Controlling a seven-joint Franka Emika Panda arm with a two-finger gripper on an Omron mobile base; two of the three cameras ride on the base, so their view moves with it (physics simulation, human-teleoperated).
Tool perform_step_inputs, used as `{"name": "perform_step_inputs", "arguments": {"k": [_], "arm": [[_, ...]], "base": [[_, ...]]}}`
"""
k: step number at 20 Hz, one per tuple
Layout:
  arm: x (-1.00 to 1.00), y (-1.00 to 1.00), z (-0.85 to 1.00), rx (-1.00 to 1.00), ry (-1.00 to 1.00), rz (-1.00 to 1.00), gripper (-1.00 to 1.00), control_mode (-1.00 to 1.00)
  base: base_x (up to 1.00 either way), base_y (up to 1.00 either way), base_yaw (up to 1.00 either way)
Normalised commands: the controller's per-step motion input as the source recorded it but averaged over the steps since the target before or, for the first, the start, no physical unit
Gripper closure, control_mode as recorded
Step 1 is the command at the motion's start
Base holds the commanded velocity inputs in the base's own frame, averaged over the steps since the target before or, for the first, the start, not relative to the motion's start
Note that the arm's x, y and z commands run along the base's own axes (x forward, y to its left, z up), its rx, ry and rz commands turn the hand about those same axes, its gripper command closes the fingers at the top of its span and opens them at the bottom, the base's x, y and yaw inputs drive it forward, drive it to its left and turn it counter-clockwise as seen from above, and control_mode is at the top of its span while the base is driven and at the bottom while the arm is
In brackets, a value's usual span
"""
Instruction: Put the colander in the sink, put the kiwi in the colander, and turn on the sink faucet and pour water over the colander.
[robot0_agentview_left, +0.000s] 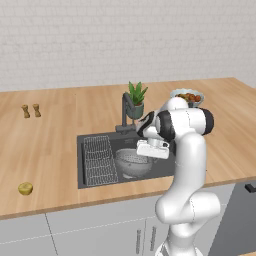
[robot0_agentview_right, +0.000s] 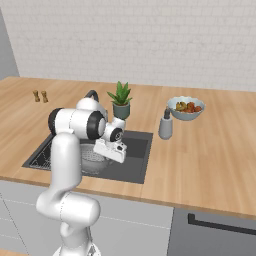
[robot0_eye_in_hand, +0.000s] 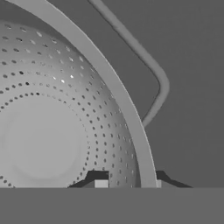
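The counter (robot0_agentview_left: 55, 135) spans the middle of both base views, with the sink (robot0_agentview_left: 90, 177) sunk at its centre. The colander (robot0_agentview_left: 132, 162) sits inside the sink, right of the wire rack (robot0_agentview_left: 99, 160), and it looks empty in the hand view. The faucet (robot0_agentview_left: 125, 112) stands just above the sink, beside the plant (robot0_agentview_left: 136, 100).

The gripper (robot0_eye_in_hand: 127, 183) sits low over the colander, its fingers (robot0_eye_in_hand: 99, 183) well apart with the colander's rim passing between them — they look open around that rim.

The kiwi (robot0_agentview_left: 25, 188) lies at lower left of the left base view, well apart from the sink.

The step in hand seems to be letting go: check the colander sits flat on its base, open fully, then lift straight up — a sideways drag could tip it.
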Motion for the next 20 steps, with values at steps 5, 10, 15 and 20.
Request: {"name": "perform_step_inputs", "arguments": {"k": [5, 10, 15, 20], "arm": [[-0.19, 0.01, -0.05, 0.00, -0.09, 0.00, 1.00, -1.00], [-0.18, 0.12, 0.08, 0.02, -0.05, 0.00, -1.00, -1.00], [-0.18, -0.02, 0.49, 0.09, -0.06, 0.00, -1.00, -1.00], [-0.28, -0.06, 0.59, 0.13, -0.03, 0.00, -1.00, -1.00]], "base": [[0.00, 0.00, 0.00], [0.00, 0.00, 0.00], [0.00, 0.00, 0.00], [0.00, 0.00, 0.00]]}}
